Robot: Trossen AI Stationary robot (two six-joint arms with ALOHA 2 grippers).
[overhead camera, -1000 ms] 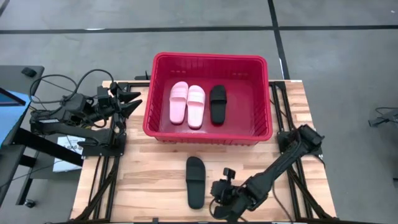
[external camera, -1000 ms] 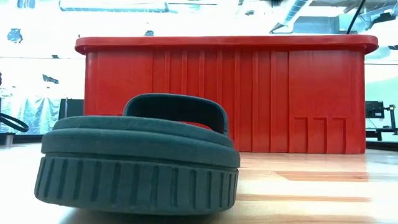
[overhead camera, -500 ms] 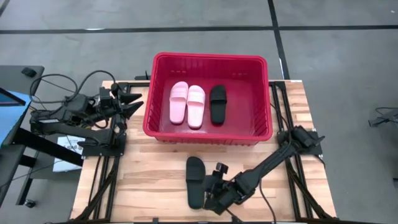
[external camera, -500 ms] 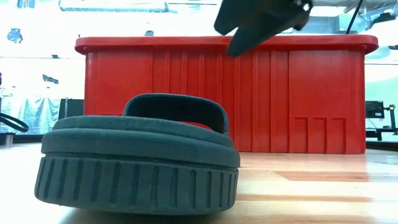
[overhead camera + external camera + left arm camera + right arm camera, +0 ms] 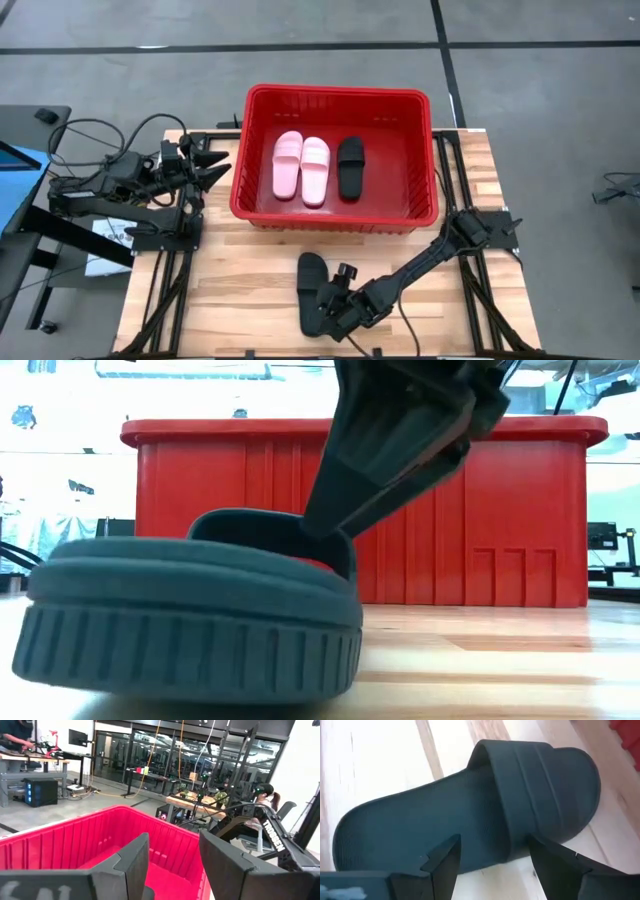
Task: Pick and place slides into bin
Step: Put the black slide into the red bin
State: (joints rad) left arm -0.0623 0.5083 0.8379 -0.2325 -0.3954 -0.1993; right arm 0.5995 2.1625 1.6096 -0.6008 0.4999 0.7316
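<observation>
- Three of the four slides already lie in the bin (image 5: 335, 98), in the upper centre of the high view: two pink slides (image 5: 301, 168) side by side and a black slide in the bin (image 5: 350, 167) just to their right.
- The last black slide (image 5: 314, 290) lies on the table (image 5: 230, 290) in the lower centre of that view, near the bin's front wall but apart from it.
- We judge the step in hand to be the grasp of this last slide. The right pincer (image 5: 338, 312) sits low over it at the bottom centre of the high view, its fingers spread and holding nothing.
- In the right wrist view the two dark fingers (image 5: 442, 865) stand at the slide's lower long edge, the left one behind the wide strap (image 5: 535, 795), the right one at the strap's side.
- In the low view the pincer comes down from the top of the frame onto the strap region, and one end of the sole looks slightly raised off the wood; we cannot tell how firmly it presses.
- The left pincer (image 5: 210, 165) waits at the left of the high view, just beside the bin's left wall, fingers apart and empty.
- Next, as we read it, the right pincer must close on the strap or the sole edge, lift clear of the rim, carry up-frame over the bin and release into the bare floor right of the black slide there.
</observation>
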